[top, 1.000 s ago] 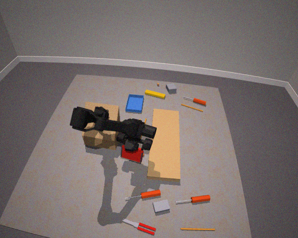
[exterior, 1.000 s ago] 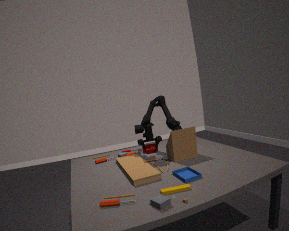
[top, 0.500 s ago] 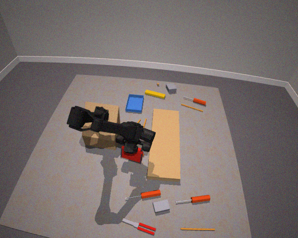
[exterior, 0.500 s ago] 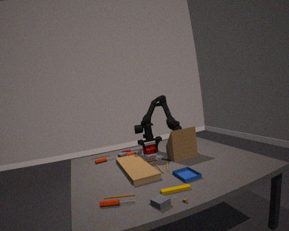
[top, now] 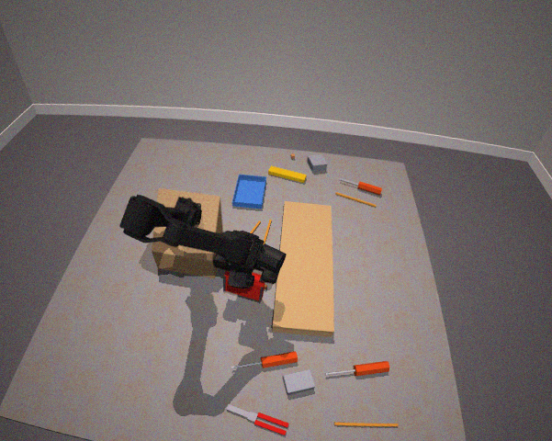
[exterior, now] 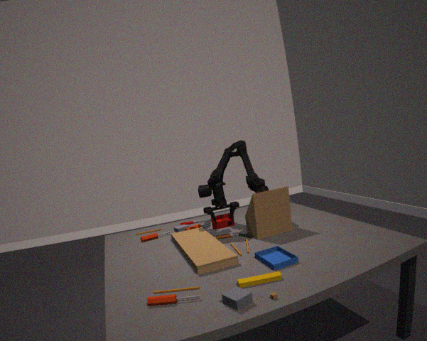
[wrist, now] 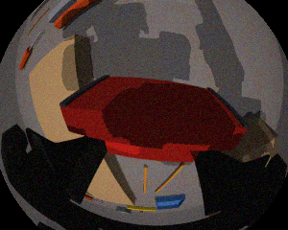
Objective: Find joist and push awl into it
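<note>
"Stud finder [top: 244,290] [exterior: 224,222] [wrist: 154,117] first: where is it?"

"Up off the tabletop, just beside the floor panel [top: 307,270] [exterior: 206,249] [wrist: 45,96], off the long side facing the wooden block [top: 204,204] [exterior: 272,212]. I take the red body for it."

"And the gripper [top: 251,280] [exterior: 223,220] [wrist: 154,140]?"

"Spread wide, with that red body clamped between its fingers, one at each end."

"How would it handle?"

"Stiff, I'd judge, and light enough for this arm. The faces look smooth, so a hard bump on the panel's edge could twist it. I'd keep the hold across both ends, underside level, and skim the panel gently."

"Then the tray [top: 250,192] [exterior: 276,258] [wrist: 170,201]?"

"Yes, the blue one beyond the panel's far end in the top view, over on the block's side. Scan first, though; the finder isn't over the panel now. Lower it in, don't drop it: the casing may be the fragile part."

"The awl?"

"I can't pick it out for certain. Once found, take it round the handle, shaft upright. It'll be rigid but slim, likely to roll or tilt under the push, and the panel gets only one hole."
</note>
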Available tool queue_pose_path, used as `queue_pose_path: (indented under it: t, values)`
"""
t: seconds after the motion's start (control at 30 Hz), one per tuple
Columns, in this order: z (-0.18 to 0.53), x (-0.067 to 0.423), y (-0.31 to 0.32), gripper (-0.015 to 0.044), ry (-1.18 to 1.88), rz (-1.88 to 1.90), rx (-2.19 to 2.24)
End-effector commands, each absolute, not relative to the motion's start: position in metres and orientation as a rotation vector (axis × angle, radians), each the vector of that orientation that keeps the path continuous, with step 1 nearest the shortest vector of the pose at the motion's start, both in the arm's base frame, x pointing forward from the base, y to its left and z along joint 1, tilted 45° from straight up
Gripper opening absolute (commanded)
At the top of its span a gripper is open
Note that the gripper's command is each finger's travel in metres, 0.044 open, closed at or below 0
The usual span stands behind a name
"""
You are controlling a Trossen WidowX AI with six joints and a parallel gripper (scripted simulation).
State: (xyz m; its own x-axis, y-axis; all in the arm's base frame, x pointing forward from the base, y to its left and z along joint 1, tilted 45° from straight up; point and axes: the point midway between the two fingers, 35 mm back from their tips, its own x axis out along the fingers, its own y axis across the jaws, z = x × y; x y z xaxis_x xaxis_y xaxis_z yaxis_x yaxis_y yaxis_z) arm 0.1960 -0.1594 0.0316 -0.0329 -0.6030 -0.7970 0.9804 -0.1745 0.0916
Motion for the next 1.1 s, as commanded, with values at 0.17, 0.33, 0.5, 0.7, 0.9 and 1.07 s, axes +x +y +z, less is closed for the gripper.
queue_pose_path:
  t: [0.17, 0.33, 0.5, 0.7, 0.9, 1.07]
  values:
    - [0.0351, 0.1978, -0.1606, 0.0, 0.64, -1.526, 0.914]
    - [0.0355, 0.1977, -0.161, 0.0, 0.656, -1.517, 0.931]
    - [0.0355, 0.1974, -0.1619, 0.0, 0.681, -1.507, 0.955]
    - [0.0358, 0.1971, -0.1629, 0.0, 0.713, -1.491, 0.988]
    - [0.0365, 0.1969, -0.164, 0.0, 0.743, -1.473, 1.022]
    - [0.0373, 0.1968, -0.1648, 0.0, 0.767, -1.456, 1.05]
